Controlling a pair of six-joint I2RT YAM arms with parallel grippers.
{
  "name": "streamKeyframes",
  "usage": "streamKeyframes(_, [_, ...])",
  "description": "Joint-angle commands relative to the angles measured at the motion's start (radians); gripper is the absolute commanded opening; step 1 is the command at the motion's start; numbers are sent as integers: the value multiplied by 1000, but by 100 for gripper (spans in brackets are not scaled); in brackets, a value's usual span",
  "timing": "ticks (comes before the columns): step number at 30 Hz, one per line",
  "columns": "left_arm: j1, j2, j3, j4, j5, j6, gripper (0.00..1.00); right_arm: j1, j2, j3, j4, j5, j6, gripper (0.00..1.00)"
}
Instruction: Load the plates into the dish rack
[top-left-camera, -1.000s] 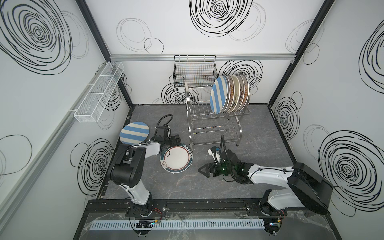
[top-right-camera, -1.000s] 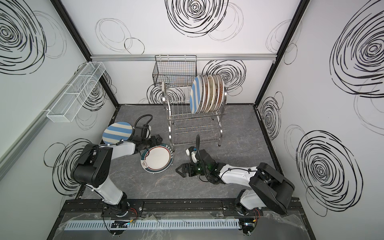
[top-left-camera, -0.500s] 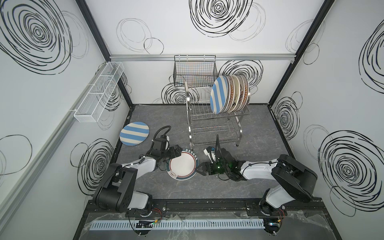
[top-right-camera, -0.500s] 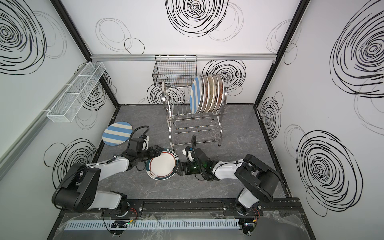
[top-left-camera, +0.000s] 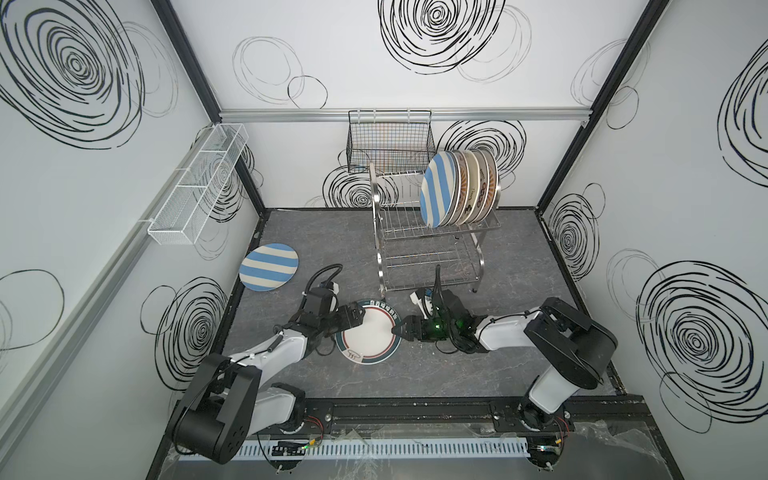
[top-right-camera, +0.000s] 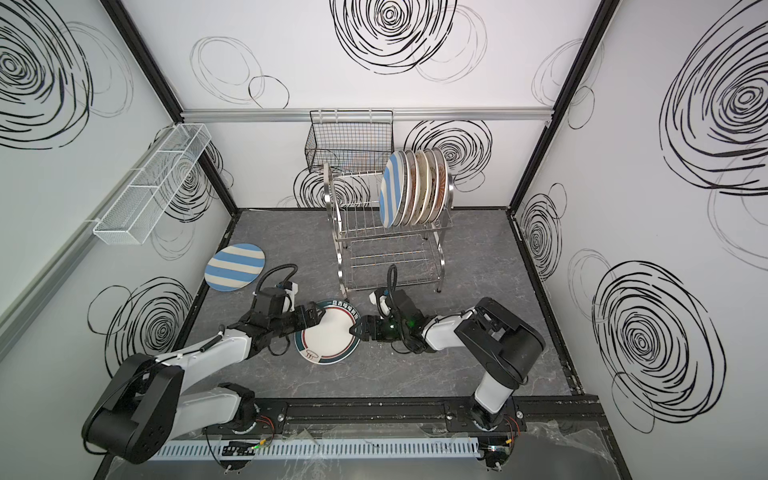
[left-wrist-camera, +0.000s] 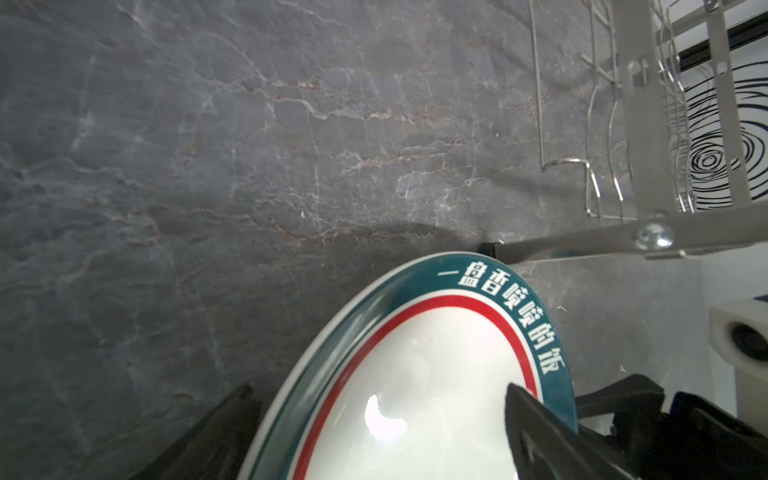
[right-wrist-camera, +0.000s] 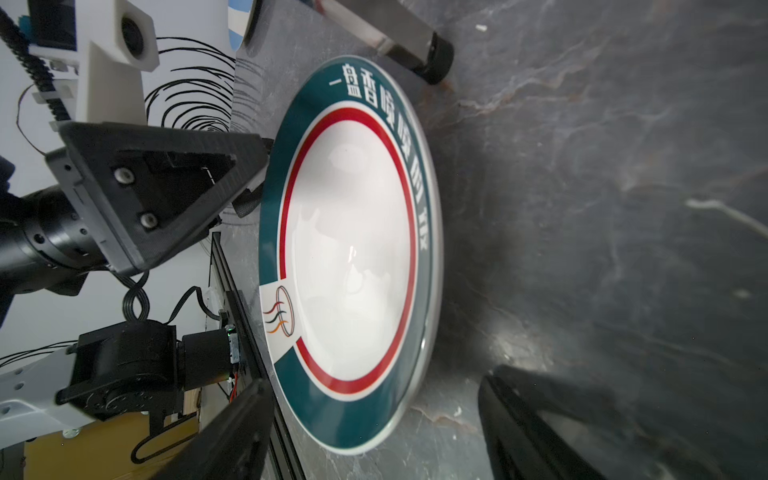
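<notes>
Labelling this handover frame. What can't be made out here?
Plates behind the blue-striped plate in the dish rack: faces and count, both top views, overlapped.
Right gripper: whether its fingers touch the green-rimmed plate; too small from above, depth unclear in the right wrist view.
Left gripper: one finger, mostly hidden behind that plate in the left wrist view.
Black wire basket contents: too small behind mesh, top views.

The left gripper (top-left-camera: 360, 320) has moved the green-rimmed plate (top-left-camera: 368, 338) rightward across the surface (top-left-camera: 519, 291). The right gripper (top-left-camera: 395, 331) has advanced, its fingers (right-wrist-camera: 232, 428) now straddling the plate's rim.
</notes>
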Motion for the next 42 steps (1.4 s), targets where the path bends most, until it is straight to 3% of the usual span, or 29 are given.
streamKeyframes(1, [-8, -20, -6, -20, 3, -8, 96, -1, 37, 31, -13, -17, 15, 81])
streamKeyframes(6, [-24, -33, 9, -30, 2, 10, 96, -1, 78, 68, -28, -31, 6, 77])
streamKeyframes(13, [-46, -38, 40, -69, 9, 60, 96, 3, 138, 106, -25, -64, 19, 62])
streamKeyframes(29, [-122, -148, 27, -85, -15, 28, 96, 21, 86, 112, -82, 4, 47, 14])
streamKeyframes(37, [-116, -188, 34, -113, -56, 38, 96, 21, -16, 78, -134, 65, 62, 0])
streamKeyframes(42, [-103, -197, 66, -142, -29, 63, 96, 21, -126, 54, -228, 134, 54, 0])
